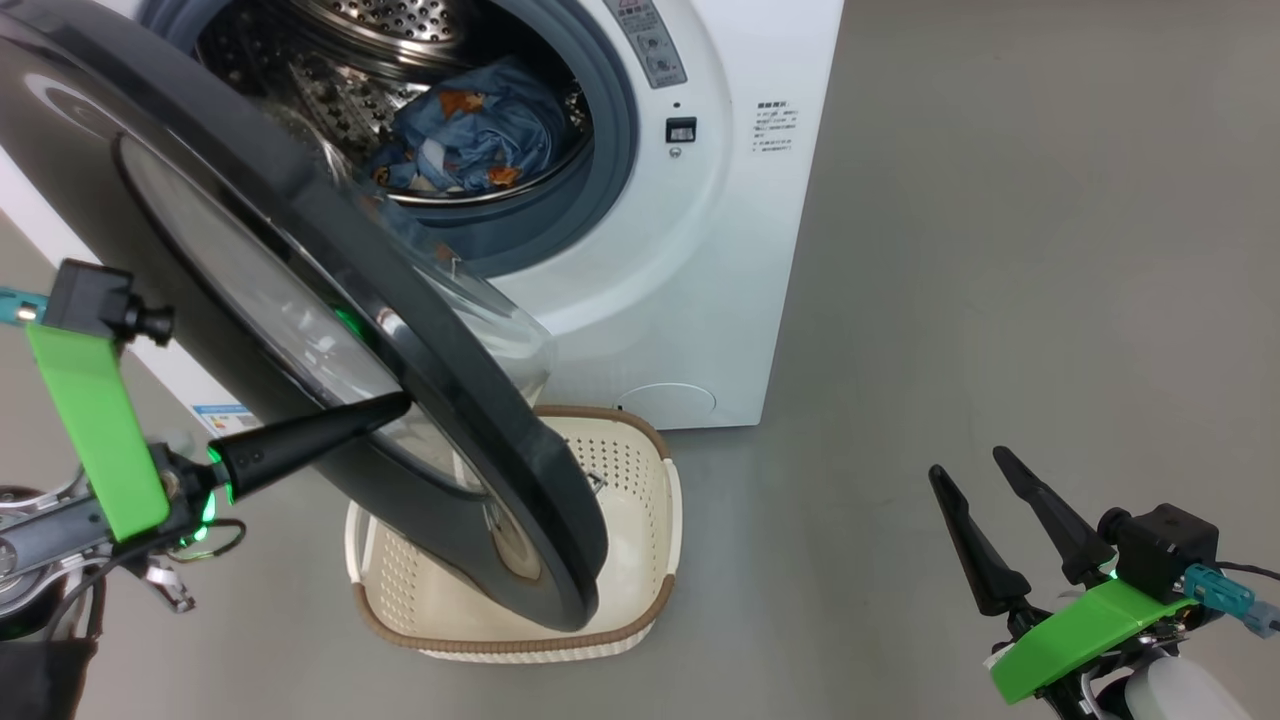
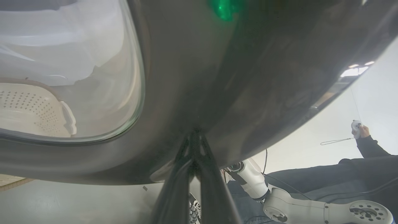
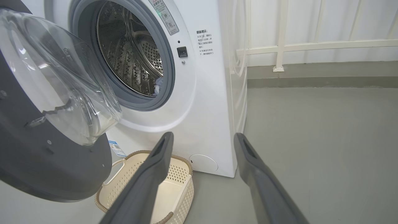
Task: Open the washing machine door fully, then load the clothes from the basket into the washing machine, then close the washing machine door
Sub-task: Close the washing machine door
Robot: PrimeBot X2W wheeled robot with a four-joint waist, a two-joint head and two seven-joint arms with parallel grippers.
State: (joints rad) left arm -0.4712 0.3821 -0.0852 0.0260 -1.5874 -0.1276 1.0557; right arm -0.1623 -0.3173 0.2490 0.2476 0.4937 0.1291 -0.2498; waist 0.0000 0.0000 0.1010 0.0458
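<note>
Against the outer face of the large round glossy black washing machine door [image 1: 300,230], half swung, the fingers of the left gripper [image 1: 395,407] press clenched and empty; light-blue bear-print clothes [image 1: 480,130] lie in the steel drum of the white boxy washing machine [image 1: 700,300]; the cream perforated plastic basket [image 1: 620,470] looks empty on the grey floor [image 1: 1000,250] beneath the door; the right gripper [image 1: 968,465] hangs spread, holding nothing; the tips may skid off the gloss, or the gasket may pinch a fold.
</note>
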